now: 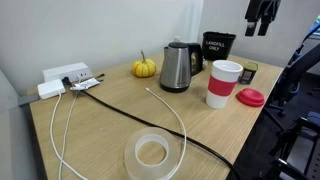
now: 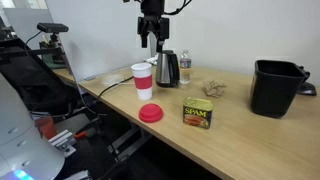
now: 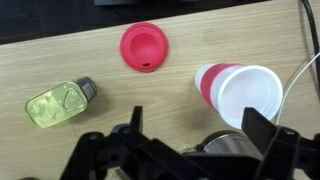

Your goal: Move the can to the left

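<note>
Hanging above the desk [image 2: 245,130] with jaws apart, the gripper [image 2: 151,42] is seen clear of the can [image 3: 60,104] at nine o'clock in the wrist view, nothing yet grasped or moved.

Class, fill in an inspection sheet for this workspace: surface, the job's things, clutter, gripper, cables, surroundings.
Surface: wooden table.
Job's things: can, pull-tab top up, near the table edge, apart from the red lid; nothing touches it.
Clutter: cup with its lid off, kettle, pumpkin, black tub, tape roll.
Gripper: gripper open and empty, high above the cup.
Cables: black cable and white cable cross the table; power strip at one corner.
Surroundings: white wall; dark equipment beside the table.
</note>
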Available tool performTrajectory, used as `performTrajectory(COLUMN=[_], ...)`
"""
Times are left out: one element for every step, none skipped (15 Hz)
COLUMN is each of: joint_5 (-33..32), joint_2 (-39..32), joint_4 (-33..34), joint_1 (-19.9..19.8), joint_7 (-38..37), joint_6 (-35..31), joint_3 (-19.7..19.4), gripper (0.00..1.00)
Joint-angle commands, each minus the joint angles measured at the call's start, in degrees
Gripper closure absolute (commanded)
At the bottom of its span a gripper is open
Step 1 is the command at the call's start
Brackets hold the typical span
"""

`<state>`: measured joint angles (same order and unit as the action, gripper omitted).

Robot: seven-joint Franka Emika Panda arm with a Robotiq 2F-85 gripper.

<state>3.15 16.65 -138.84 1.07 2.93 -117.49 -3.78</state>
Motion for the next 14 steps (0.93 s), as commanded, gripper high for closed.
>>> performTrajectory(joint_5=[0.2,0.8,0.9,0.8,0.7,0.6,0.5,0.3,-0.8,0.1,-0.1,-0.1,-0.1,-0.1], joint_2=[0.0,0.0,0.1,0.1,0.1,0.1,0.1,0.2,0.2,0.0,0.0,0.0,0.0,0.0], joint_4=[0.1,0.0,-0.1,-0.3,-0.3,-0.3,-0.4,-0.5,-0.6,0.1,0.1,0.0,0.0,0.0], joint_1=[-0.7,-0.7,-0.8,-1.0,-1.1,-1.2,-1.3,-1.4,-1.6,-1.0,-1.1,-1.1,-1.1,-1.2], joint_7=[0.2,-1.1,-2.5,-4.5,-6.9,-8.9,-11.2,-13.1,-14.9,-12.0,-13.2,-13.8,-14.0,-14.0], joint_6=[0.1,-0.1,-0.4,-0.9,-1.1,-1.3,-1.6,-2.2,-2.7,-1.0,-1.3,-1.4,-1.5,-1.5], joint_3=[0.7,0.8,1.1,1.4,1.8,2.1,2.4,2.8,3.2,2.6,2.9,3.0,3.0,3.0], gripper=[0.0,0.0,0.0,0.0,0.0,0.0,0.0,0.0,0.0,0.0,0.0,0.0,0.0,0.0])
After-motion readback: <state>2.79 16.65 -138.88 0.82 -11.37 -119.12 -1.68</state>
